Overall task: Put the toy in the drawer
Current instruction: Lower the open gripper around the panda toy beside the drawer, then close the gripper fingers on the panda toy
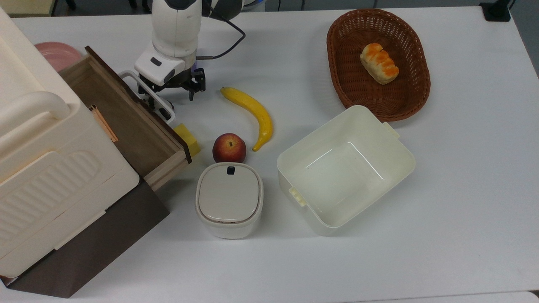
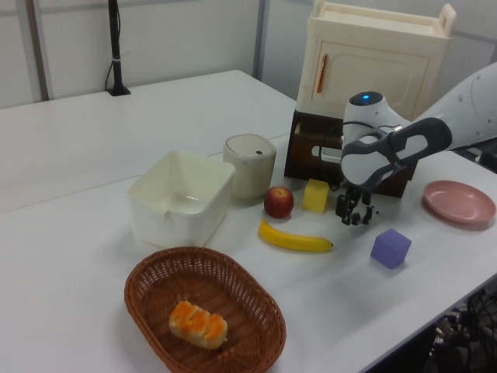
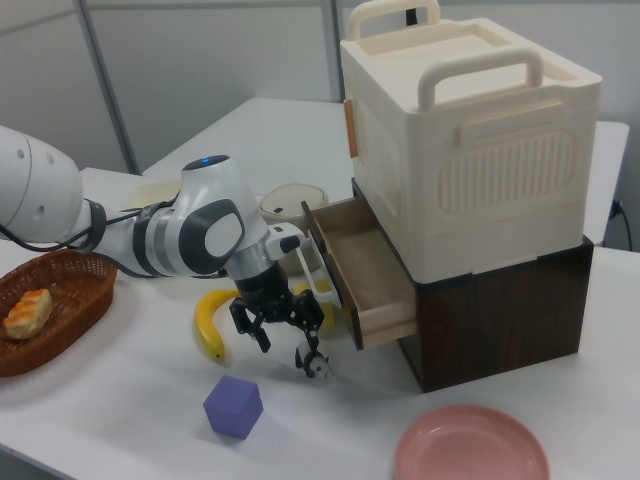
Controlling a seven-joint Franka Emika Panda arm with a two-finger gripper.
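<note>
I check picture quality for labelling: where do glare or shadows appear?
Top view: bright reflected lines on the floor of the cream plastic bin; soft shadow beside the round lidded cream container. Right view: the open light-wood drawer has a shaded interior.

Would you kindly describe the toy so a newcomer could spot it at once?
Start at the cream cabinet with its open drawer. Near the drawer's front, under the robot's hand, is the toy: tiny, lumpy, black-and-white, unlike the plain purple cube nearby.
</note>
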